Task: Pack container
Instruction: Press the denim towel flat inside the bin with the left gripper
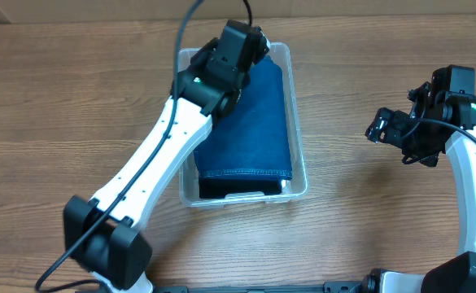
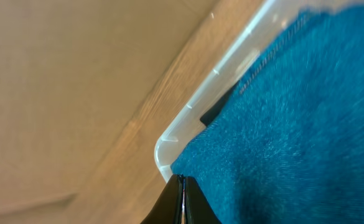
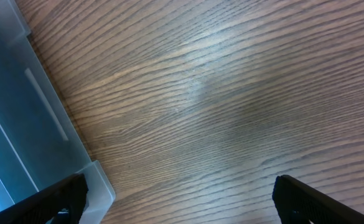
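Snugly, blue denim [image 1: 254, 122] in clear container [image 1: 299, 167]

two white-and-black arms, one stretched out, one folded back.
the left arm [image 1: 160, 138] reaches diagonally forward from its base, its black left pincer [image 2: 182, 186] pressed together with the fingers meeting in a thin seam; the right arm [image 1: 465, 179] bends inward, its black right pincer [image 3: 182, 193] spread wide apart.

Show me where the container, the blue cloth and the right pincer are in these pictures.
container [image 1: 299, 146]: overhead view, right rim.
blue cloth [image 1: 254, 130]: overhead view, its middle.
right pincer [image 3: 188, 202]: right wrist view, midway between fingertips.
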